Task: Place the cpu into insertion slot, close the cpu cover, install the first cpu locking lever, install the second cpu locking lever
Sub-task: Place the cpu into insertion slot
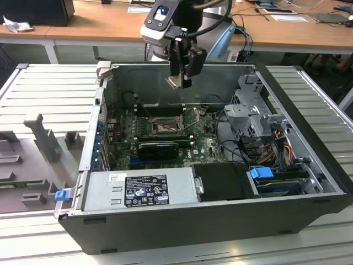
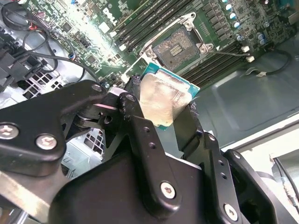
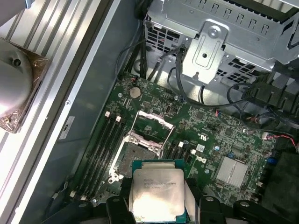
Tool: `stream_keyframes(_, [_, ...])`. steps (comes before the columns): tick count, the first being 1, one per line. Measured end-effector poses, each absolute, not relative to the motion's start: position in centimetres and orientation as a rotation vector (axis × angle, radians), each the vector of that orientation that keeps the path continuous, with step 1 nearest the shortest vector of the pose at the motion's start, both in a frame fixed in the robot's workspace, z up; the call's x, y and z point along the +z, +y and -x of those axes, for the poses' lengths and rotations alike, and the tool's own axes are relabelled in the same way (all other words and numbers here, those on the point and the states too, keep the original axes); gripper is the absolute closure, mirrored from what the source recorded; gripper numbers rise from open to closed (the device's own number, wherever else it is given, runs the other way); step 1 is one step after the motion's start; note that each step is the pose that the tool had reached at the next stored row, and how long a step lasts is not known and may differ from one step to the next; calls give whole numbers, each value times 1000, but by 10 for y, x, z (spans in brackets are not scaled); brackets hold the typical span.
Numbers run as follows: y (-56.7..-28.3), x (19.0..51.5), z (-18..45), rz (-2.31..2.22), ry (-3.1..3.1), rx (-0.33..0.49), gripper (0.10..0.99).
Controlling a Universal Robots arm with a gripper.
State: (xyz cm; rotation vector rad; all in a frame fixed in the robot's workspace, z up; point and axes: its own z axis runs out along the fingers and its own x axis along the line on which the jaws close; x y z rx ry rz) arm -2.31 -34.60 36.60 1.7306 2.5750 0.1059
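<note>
Gripper (image 1: 180,77) pinches cpu (image 2: 161,100) by two edges, well above slot (image 3: 135,156) in the case (image 1: 220,221). Risk, imo: any tilt or offset in grip & it lands skewed, jams in slot.

An open black metal computer case (image 1: 193,226) lies on a pale grey slatted metal table (image 1: 49,94), with brown wooden desks (image 1: 99,27) behind. Inside lies a green motherboard (image 1: 207,144) carrying a long black finned card (image 1: 158,149). A silver power supply box (image 1: 138,187) sits along the near wall, and a grey perforated drive cage (image 1: 253,110) stands toward the exterior view's right. A blue plastic latch (image 1: 261,173) sits near orange and yellow cables (image 1: 280,141). In the first wrist view, a round silver coin battery (image 3: 135,92) and a square finned silver heat sink (image 3: 232,171) sit on the board.
</note>
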Motion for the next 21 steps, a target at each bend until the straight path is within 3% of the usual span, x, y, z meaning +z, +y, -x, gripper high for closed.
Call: stream_keyframes(21, [-346, 363, 23, -2167, 2204, 91, 561])
